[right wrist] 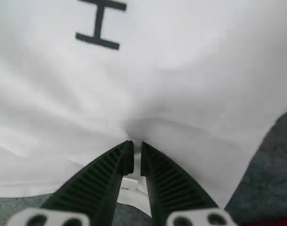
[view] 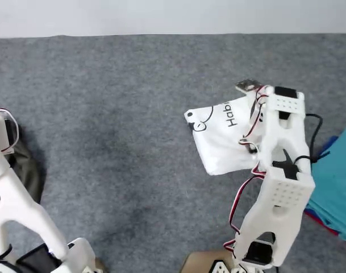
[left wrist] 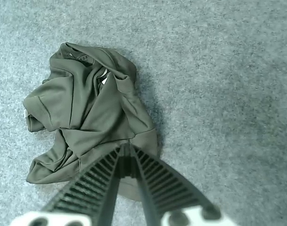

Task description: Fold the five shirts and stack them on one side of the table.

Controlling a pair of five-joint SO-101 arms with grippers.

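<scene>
A crumpled olive shirt (left wrist: 86, 108) lies on the grey carpeted table, at the far left edge (view: 26, 168) in the high view. My left gripper (left wrist: 129, 148) is shut, its tips empty, well above the shirt. A white shirt with black print (view: 224, 142) lies partly folded at the right of the table. My right gripper (right wrist: 134, 143) is shut on the white shirt (right wrist: 181, 70), and the cloth puckers at its tips. In the high view the right arm (view: 280, 170) covers that shirt's right side.
A teal shirt (view: 337, 176) lies at the table's right edge with blue and red cloth (view: 326, 222) showing beneath it. A brown board (view: 198, 264) sits at the front by the right arm's base. Bare grey carpet (view: 121, 125) spans the middle.
</scene>
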